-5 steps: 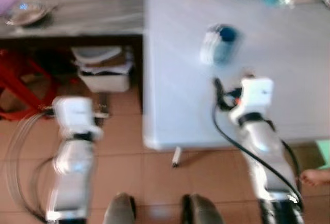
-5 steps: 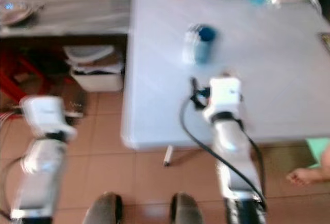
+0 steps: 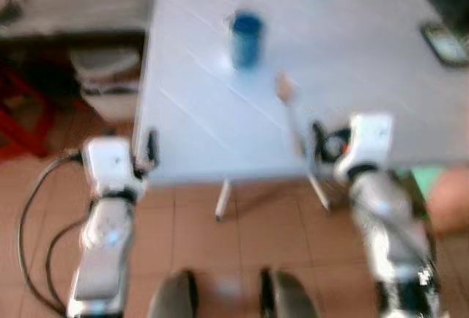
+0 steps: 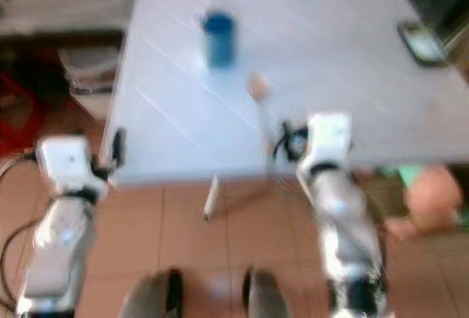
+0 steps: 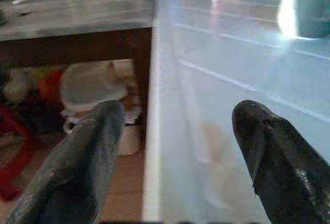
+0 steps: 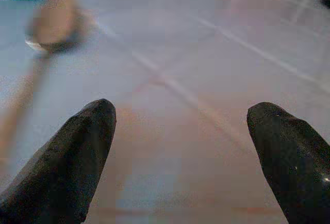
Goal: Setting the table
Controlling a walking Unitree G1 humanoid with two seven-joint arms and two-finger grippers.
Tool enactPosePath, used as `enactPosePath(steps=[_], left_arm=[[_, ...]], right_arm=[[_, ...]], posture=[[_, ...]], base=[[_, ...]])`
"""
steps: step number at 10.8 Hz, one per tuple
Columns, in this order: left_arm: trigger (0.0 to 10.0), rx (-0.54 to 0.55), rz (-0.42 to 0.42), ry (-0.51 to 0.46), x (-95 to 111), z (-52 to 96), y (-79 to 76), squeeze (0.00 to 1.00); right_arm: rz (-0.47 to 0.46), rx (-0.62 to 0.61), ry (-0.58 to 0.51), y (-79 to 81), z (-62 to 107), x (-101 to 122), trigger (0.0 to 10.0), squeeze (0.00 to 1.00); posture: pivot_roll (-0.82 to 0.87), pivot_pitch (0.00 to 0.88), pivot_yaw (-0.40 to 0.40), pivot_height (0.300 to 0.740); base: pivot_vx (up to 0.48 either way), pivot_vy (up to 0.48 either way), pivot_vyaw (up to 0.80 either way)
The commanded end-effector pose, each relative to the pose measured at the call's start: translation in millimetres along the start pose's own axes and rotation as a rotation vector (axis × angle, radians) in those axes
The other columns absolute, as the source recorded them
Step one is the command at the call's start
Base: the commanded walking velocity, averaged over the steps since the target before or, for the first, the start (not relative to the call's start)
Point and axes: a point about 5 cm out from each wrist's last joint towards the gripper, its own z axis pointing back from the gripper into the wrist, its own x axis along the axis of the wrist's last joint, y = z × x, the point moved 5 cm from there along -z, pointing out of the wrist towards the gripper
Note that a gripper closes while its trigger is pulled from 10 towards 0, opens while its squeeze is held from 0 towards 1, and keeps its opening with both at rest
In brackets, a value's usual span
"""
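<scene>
The head views are blurring, but a pale table (image 3: 220, 113) is filling the upper centre of the frame. A blue cup (image 3: 245, 38) is standing upright on it near the top, left of centre. A spoon (image 3: 292, 116) with a brownish bowl is lying just below and right of the cup, its handle reaching toward the table's near edge. The right gripper (image 6: 180, 146) is hovering low over the tabletop with its fingers (image 6: 67, 157) spread wide apart, gripping nothing, the spoon's bowl sitting beyond them. The left gripper (image 5: 180, 152) is hanging at the table's left edge, fingers likewise wide apart and empty.
</scene>
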Motion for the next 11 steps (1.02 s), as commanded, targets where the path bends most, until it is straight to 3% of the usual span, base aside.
enactPosePath(steps=[1, 4, 7, 11], left_arm=[[10.0, 0.021, -0.022, 0.020, -3.0, 4.5, 8.8, 0.00], [10.0, 0.026, -0.025, 0.024, -1.9, 5.9, 10.2, 0.00], [10.0, 0.027, -0.034, 0.029, 0.0, 7.5, 13.4, 0.00], [10.0, 0.018, -0.036, 0.041, 0.6, 12.0, 12.1, 0.00]], right_arm=[[-0.009, 0.042, 0.012, 1.7, -5.9, 1.1, 10.0, 0.00], [0.028, 0.058, -0.058, -6.9, -24.1, 26.2, 10.0, 0.00], [0.024, 0.040, -0.052, -10.1, -34.0, 27.7, 10.0, 0.00], [0.043, 0.048, 0.032, -18.9, -50.3, 19.8, 10.0, 0.00]], posture=[[-0.02, 0.260, 0.012, 0.740], [-0.01, 0.273, 0.012, 0.740], [0.00, 0.300, 0.013, 0.740], [0.01, 0.331, 0.028, 0.740]], base=[[0.000, 0.000, 0.00], [0.000, 0.000, 0.53], [0.000, 0.000, 0.00], [0.000, 0.000, 0.00]])
